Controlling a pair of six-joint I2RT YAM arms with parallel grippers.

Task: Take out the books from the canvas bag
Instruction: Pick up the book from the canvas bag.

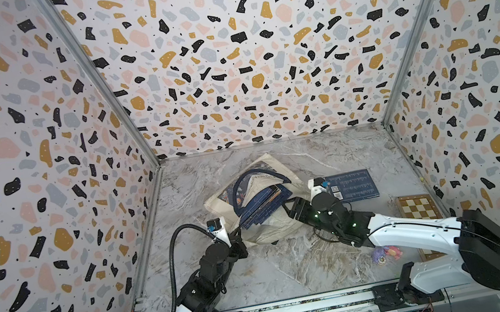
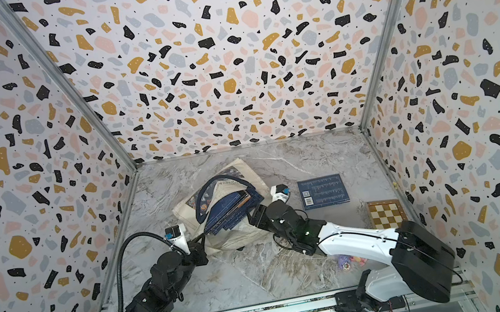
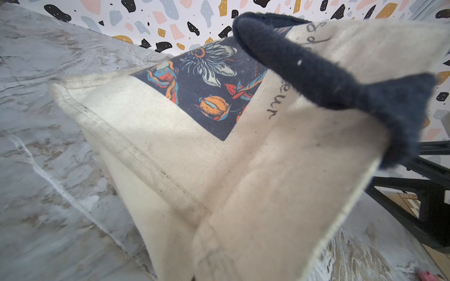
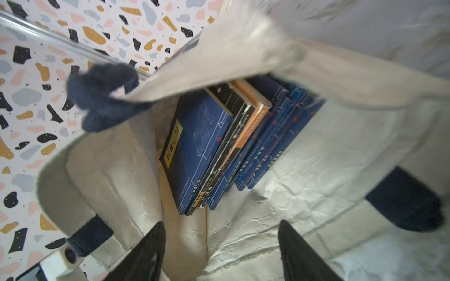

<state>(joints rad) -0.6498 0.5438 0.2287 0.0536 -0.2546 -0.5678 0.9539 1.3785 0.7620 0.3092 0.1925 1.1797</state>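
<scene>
The cream canvas bag [image 1: 267, 233] lies on its side mid-table, its mouth held agape toward the arms. A stack of navy books [image 1: 264, 206] with one dark, orange-edged book shows inside the mouth, and close up in the right wrist view as the books [image 4: 207, 146]. One navy book [image 1: 353, 185] lies flat on the table right of the bag. My left gripper [image 1: 238, 234] is shut on the bag's near rim; in its wrist view the canvas [image 3: 219, 194] hides the jaws below a navy handle [image 3: 328, 80]. My right gripper [image 4: 222, 243] is open just inside the mouth, short of the books.
A brown-and-cream checkered board [image 1: 419, 208] lies near the right wall. A small purple and pink toy [image 1: 386, 254] sits under the right arm. Patterned walls close in three sides, and a metal rail [image 1: 303, 307] runs along the front.
</scene>
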